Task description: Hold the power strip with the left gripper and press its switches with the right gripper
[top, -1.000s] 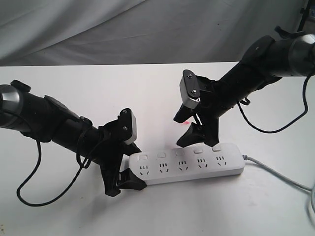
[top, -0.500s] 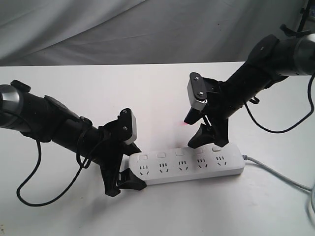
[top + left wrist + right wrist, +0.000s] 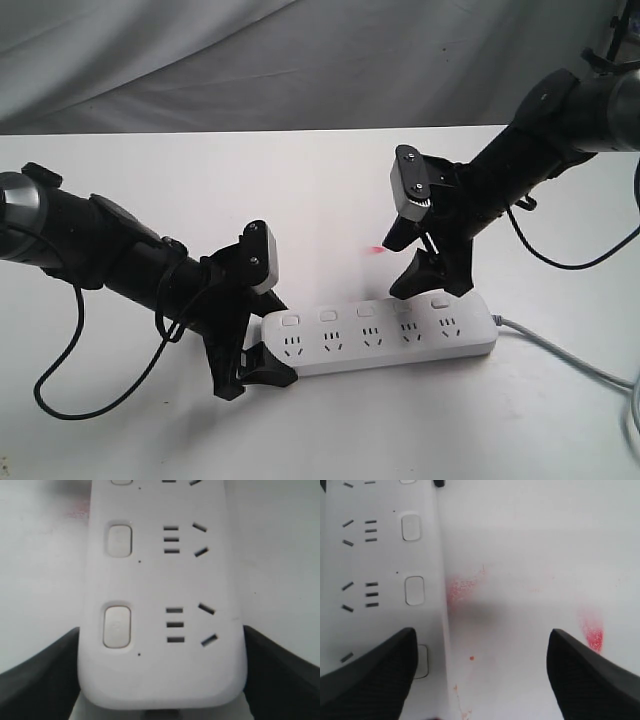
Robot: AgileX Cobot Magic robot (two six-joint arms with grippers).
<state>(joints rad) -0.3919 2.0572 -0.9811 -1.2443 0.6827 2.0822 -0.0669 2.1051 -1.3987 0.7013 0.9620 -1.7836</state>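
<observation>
Power strip [image 3: 380, 335] lies on the desk [image 3: 150, 430], one end clamped by the left end effector [image 3: 268, 340]. Right end effector [image 3: 410, 265], spread wide, has shifted toward the cord-end switches [image 3: 364, 311]. A press there seems next.

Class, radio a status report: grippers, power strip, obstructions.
Left gripper shut on end of power strip. Right gripper open, one finger above switches at cord end. Strip flat on table. Nothing blocking switches.

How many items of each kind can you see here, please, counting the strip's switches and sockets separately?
Power strip: 1
Switches: 5
Sockets: 5
Grey cord: 1
Grippers, left gripper and right gripper: 2
Total: 14
</observation>
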